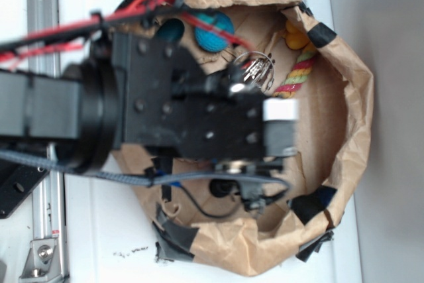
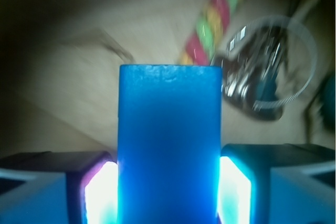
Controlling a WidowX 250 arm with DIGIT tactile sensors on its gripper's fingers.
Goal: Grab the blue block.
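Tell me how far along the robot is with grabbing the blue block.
Done: in the wrist view the blue block stands upright between the gripper pads, which press its sides, so the grab looks made. In hand: holding it over the paper bag floor. Left: nothing obvious, though a lift cannot be confirmed.

We find no readable text, label, brand, number or sign in either view; neither the brown paper bag (image 1: 351, 111), the robot arm (image 1: 165, 104) nor the blue block (image 2: 168, 145) carries any.
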